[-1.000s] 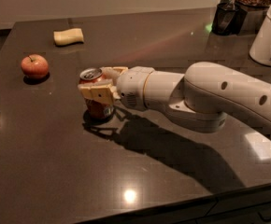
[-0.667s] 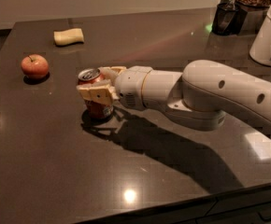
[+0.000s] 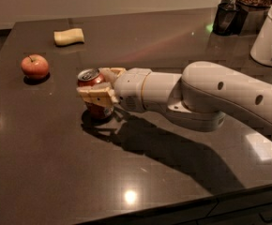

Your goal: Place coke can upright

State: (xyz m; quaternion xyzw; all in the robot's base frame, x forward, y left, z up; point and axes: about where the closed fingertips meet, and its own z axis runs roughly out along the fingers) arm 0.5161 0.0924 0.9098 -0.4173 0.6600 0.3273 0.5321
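The coke can (image 3: 90,78) is a small red can with a silver top and pull tab. It stands upright on the dark table (image 3: 42,163), left of centre. My gripper (image 3: 98,83) reaches in from the right on a thick white arm (image 3: 220,97). Its tan fingers (image 3: 96,94) sit on either side of the can, opening to let it go. The lower part of the can shows below the near finger, with its base at the table surface.
A red apple (image 3: 34,66) lies to the left of the can. A yellow sponge (image 3: 69,36) lies at the back left. A dark cup (image 3: 226,18) and a white jar (image 3: 271,34) stand at the back right. The table's front edge runs along the bottom.
The gripper and the can have shifted slightly left and down toward the table; the gripper is now opening to let go of the can.
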